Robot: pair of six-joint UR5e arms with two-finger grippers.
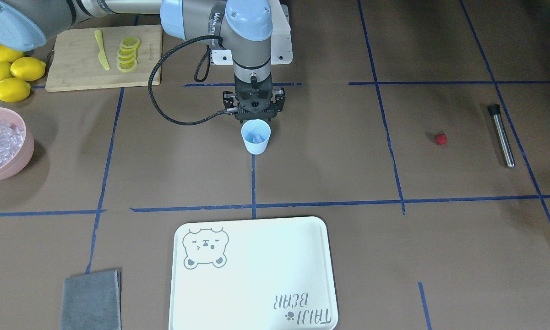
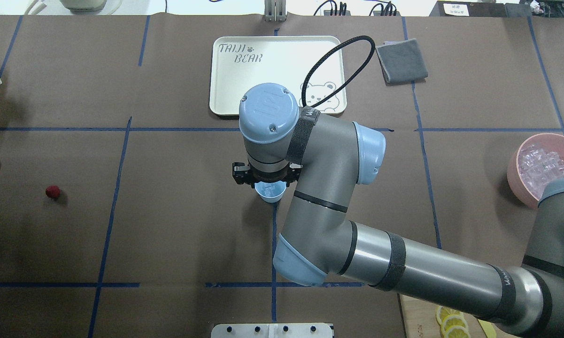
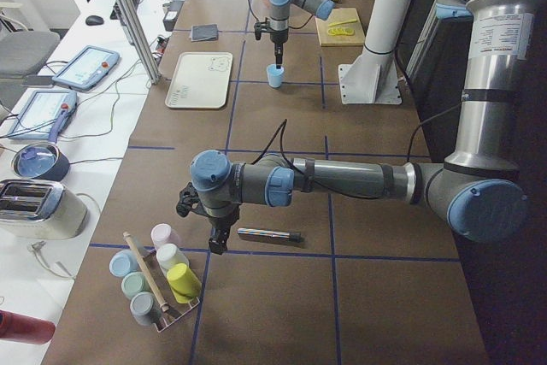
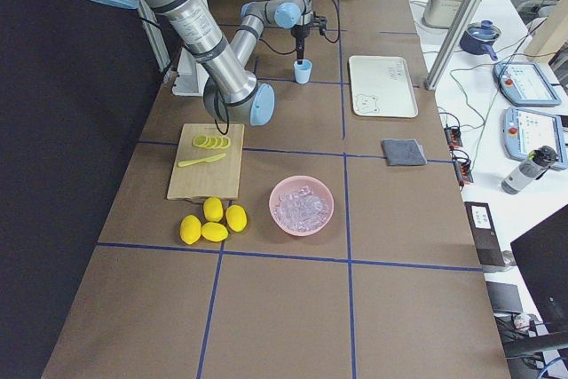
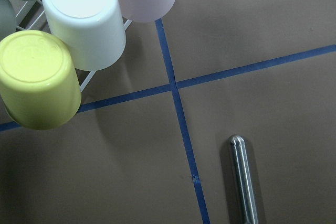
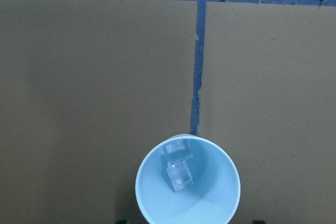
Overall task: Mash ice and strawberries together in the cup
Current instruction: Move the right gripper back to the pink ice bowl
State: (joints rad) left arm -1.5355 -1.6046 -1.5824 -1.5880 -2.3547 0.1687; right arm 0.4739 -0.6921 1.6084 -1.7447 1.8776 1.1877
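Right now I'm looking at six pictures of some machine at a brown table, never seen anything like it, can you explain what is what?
These are two robot arms, caught at one moment by six cameras: one facing the robot, one over its shoulders, one at either end, one on each wrist. The right arm's tool hangs open over a small pale blue plastic cup holding clear ice cubes; it grips nothing. The left arm's tool hovers beside a long steel rod; it is open. Also on the table: a small red strawberry, a pink bowl of ice, a white tray, yellow lemons, a wooden cutting board, a grey cloth.
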